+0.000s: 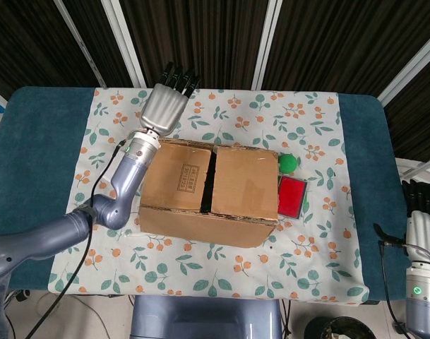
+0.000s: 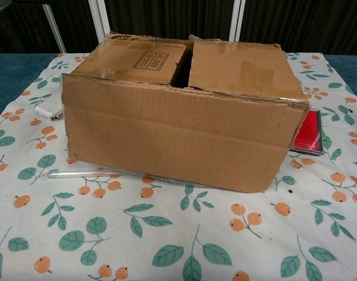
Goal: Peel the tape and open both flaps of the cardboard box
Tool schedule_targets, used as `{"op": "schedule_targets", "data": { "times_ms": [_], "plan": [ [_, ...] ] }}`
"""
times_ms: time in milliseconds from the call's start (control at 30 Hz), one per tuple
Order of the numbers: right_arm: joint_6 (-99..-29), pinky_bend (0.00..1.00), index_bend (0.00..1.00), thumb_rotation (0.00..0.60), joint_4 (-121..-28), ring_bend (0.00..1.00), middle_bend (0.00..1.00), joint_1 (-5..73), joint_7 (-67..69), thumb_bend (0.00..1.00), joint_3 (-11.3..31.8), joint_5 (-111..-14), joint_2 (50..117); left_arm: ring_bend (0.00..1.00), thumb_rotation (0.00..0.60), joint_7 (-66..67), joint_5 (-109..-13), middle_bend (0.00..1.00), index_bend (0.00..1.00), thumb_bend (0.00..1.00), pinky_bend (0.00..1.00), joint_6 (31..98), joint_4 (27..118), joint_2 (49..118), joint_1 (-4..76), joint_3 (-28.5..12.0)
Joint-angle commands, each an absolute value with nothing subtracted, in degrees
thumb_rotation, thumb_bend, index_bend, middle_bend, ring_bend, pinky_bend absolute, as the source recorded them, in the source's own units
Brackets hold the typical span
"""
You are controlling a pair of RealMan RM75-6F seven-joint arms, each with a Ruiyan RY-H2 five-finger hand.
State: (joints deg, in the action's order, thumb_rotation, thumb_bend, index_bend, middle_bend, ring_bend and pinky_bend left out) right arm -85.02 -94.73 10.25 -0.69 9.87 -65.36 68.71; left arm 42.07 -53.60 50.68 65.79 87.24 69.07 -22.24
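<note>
Cardboard, brown and corrugated, makes up the box [image 1: 209, 189] sitting mid-table on the leaf-and-berry patterned cloth [image 1: 306, 254]. Its two inner flaps lie flat with a dark gap between them, and no outer flap stands above the top in either view. The left hand [image 1: 165, 106] hovers over the cloth just beyond the box's far left corner, fingers [image 1: 178, 75] extended side by side and holding nothing. The right hand [image 1: 425, 224] rests off the table's right edge, also empty; how far its fingers part I cannot tell. A green ball [image 1: 288, 163] and a red rectangular case [image 1: 292, 196] lie against the box's right side. To do this step well, I judge the left hand should slip its fingertips into the central gap and lift one flap outward without dragging the box.
</note>
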Motion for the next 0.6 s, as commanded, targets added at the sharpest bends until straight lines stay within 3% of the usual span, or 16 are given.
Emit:
{"op": "schedule_targets", "data": {
  "times_ms": [33, 367, 600],
  "plan": [
    [-84.82, 0.23, 0.00, 0.600, -94.88, 0.00, 0.00, 10.17, -0.81, 0.26, 10.09, -65.45, 68.62, 0.00, 0.600, 39.08, -55.40, 0.00, 0.00, 0.27, 0.00, 51.07, 75.90, 80.25, 65.44, -20.76],
    [-84.19, 0.23, 0.00, 0.600, -95.12, 0.00, 0.00, 9.94, -2.14, 0.26, 10.19, -66.27, 68.87, 0.00, 0.600, 35.33, -59.26, 0.00, 0.00, 0.20, 0.00, 55.96, 94.62, 68.28, 57.06, -17.14],
    [-83.90, 0.23, 0.00, 0.600, -95.12, 0.00, 0.00, 9.84, -3.01, 0.26, 10.42, -66.69, 68.99, 0.00, 0.600, 33.60, -67.37, 0.00, 0.00, 0.20, 0.00, 63.79, 102.96, 63.81, 49.19, -11.41]
  ]
}}
